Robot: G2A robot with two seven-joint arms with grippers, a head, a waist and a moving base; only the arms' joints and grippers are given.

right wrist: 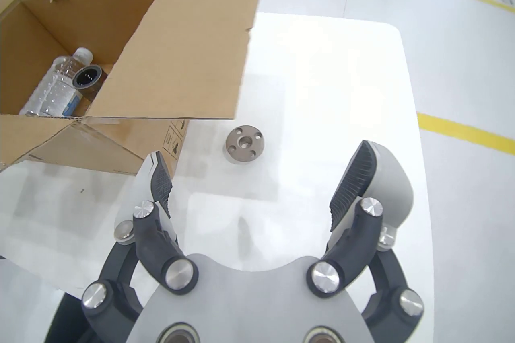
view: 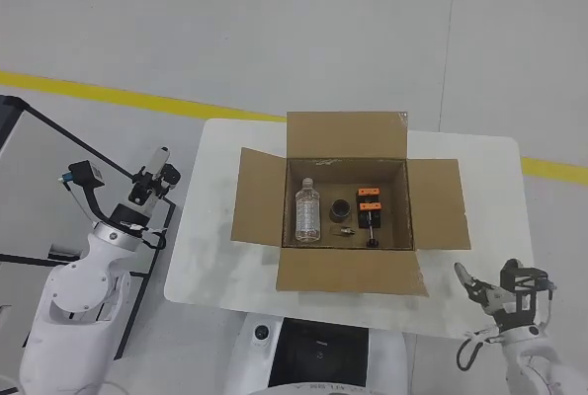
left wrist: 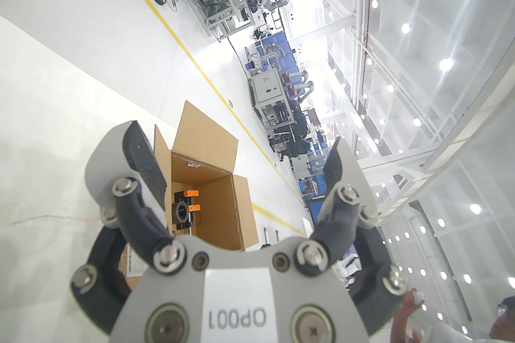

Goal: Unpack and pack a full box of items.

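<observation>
The cardboard box (view: 348,133) stands open in the middle of the top view, on the white counter (view: 214,188), with all four flaps folded outward. On its floor, toward the left of the opening, a clear water bottle (view: 307,210) lies on its side, cap toward the far wall. Just to the right of the bottle sits a short black ring (view: 341,209), and right of that are two orange-and-black blocks (view: 371,206), one behind the other. Near the front wall lies a small brownish piece (view: 342,230) that I cannot make out. My left pincer (view: 161,166) is at the left of the top view, off the counter's left edge and well apart from the box. Its fingers are spread wide with nothing between them, and my left wrist view looks past the box toward the hall. My right pincer (view: 491,283) is in the lower right of the top view, over the counter's near right corner. It too is wide open and empty. From my right wrist I see a round grey metal flange (right wrist: 242,144) with a ring of holes. It lies flat on the counter just beside the box's outer wall, below the edge of the spread right flap and apart from my fingers (right wrist: 354,175).
</observation>
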